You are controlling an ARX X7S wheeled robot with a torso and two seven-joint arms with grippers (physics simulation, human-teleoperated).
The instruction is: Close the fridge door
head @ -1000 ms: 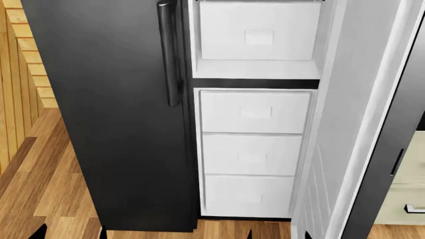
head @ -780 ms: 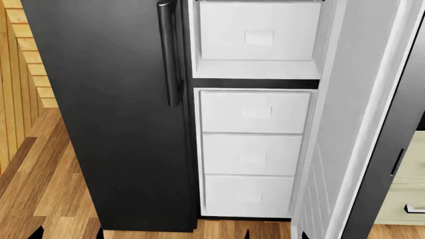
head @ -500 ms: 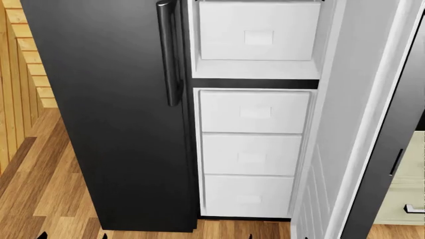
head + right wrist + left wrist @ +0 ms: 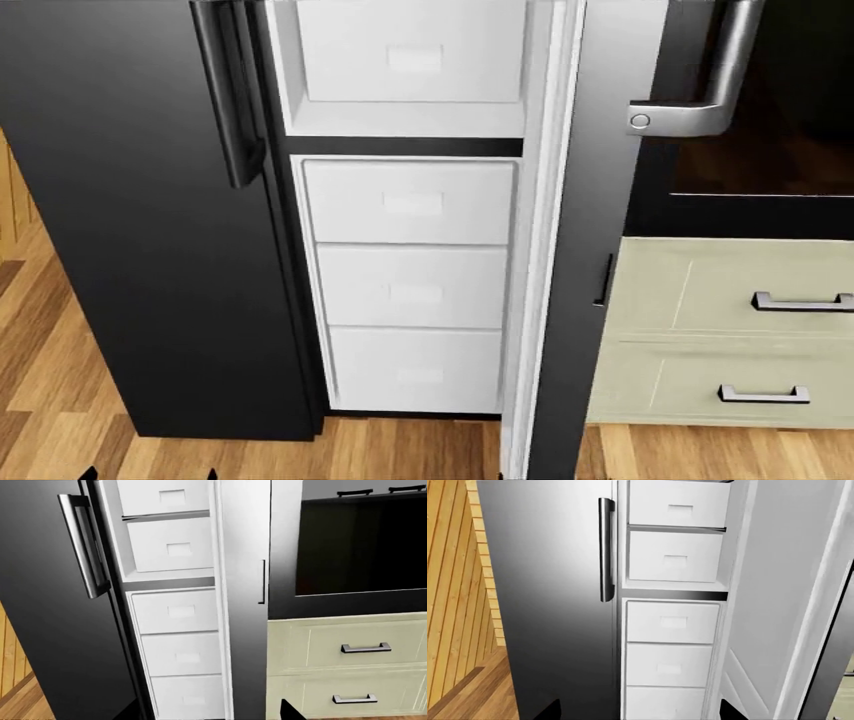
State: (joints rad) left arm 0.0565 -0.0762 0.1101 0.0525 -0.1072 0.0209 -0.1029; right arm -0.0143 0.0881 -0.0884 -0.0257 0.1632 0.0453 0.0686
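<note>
The fridge door (image 4: pixel 587 250) stands open, seen almost edge-on in the head view, with a strip of white lining toward the compartment and a thin dark handle (image 4: pixel 605 280). In the left wrist view its white lining (image 4: pixel 787 605) fills the right side. The right wrist view shows its grey edge (image 4: pixel 243 630) and handle (image 4: pixel 262 582). White drawers (image 4: pixel 414 290) fill the open compartment. My left gripper (image 4: pixel 639 716) is open and empty, well short of the fridge. My right gripper (image 4: pixel 208 716) is open too, one fingertip (image 4: pixel 290 711) showing below the door's edge.
A wider black fridge door (image 4: pixel 134 250) with a rounded bar handle (image 4: pixel 234 100) is shut to the left. Right of the open door are a black oven (image 4: pixel 761 150) with a silver handle (image 4: pixel 714 90) and cream drawers (image 4: pixel 734 330). Wooden floor (image 4: pixel 54 400) lies below.
The head view has swung to the right: the fridge sits further left in frame, the open door now shows edge-on, and the oven and cream drawers have come into sight.
</note>
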